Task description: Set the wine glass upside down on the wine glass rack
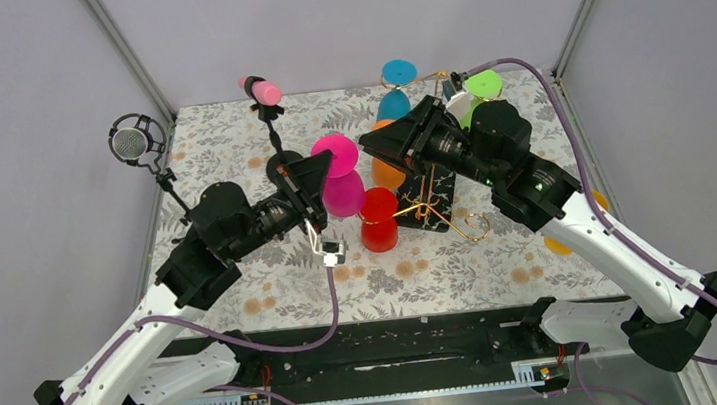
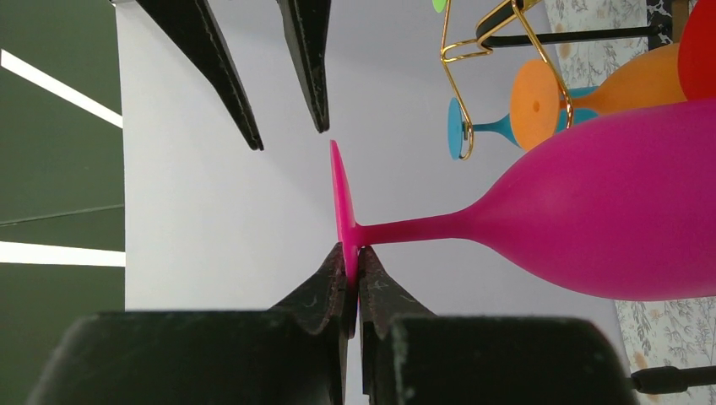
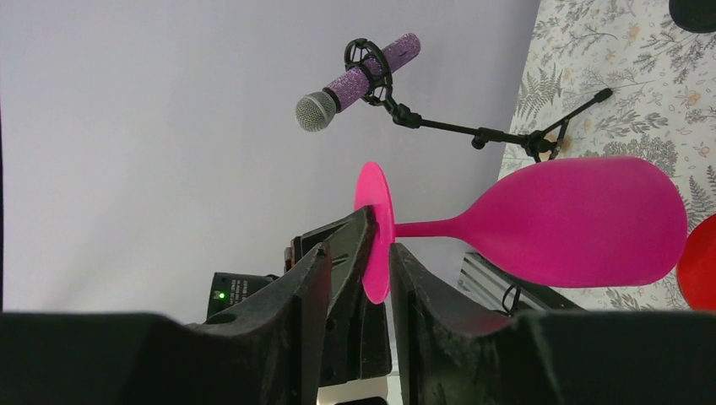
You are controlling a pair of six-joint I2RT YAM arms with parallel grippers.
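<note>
The pink wine glass [image 1: 343, 192] is held in the air just left of the wine glass rack [image 1: 438, 206], a gold wire stand on a black base. My left gripper [image 2: 352, 250] is shut on the rim of the glass's round foot [image 2: 340, 194]. In the left wrist view the bowl [image 2: 616, 211] lies sideways to the right. My right gripper [image 3: 363, 253] is open, with its fingertips just short of the same foot [image 3: 376, 211], opposite the left gripper. In the left wrist view its fingers [image 2: 308, 67] point down from the top.
Blue [image 1: 393, 93], green [image 1: 480, 84] and orange [image 1: 386, 171] glasses are at the rack. A red glass [image 1: 378, 218] hangs upside down on the rack by its base. A pink microphone [image 1: 260, 90] and a grey one [image 1: 131, 142] stand on stands at the back left.
</note>
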